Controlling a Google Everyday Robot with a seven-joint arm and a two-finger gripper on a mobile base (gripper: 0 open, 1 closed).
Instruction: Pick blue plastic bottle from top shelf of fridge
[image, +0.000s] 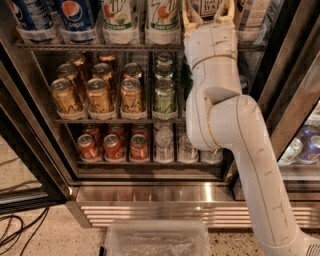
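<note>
Up at the top middle, the bottle (207, 7) stands on the top shelf (100, 46) of the fridge (150, 192). It looks light, stiff, slippery; hold it round the middle. The gripper (208, 14) has jaws on each side; I cannot tell if they squeeze. Left: 7UP bottles (162, 12), then Pepsi bottles (75, 12).
</note>
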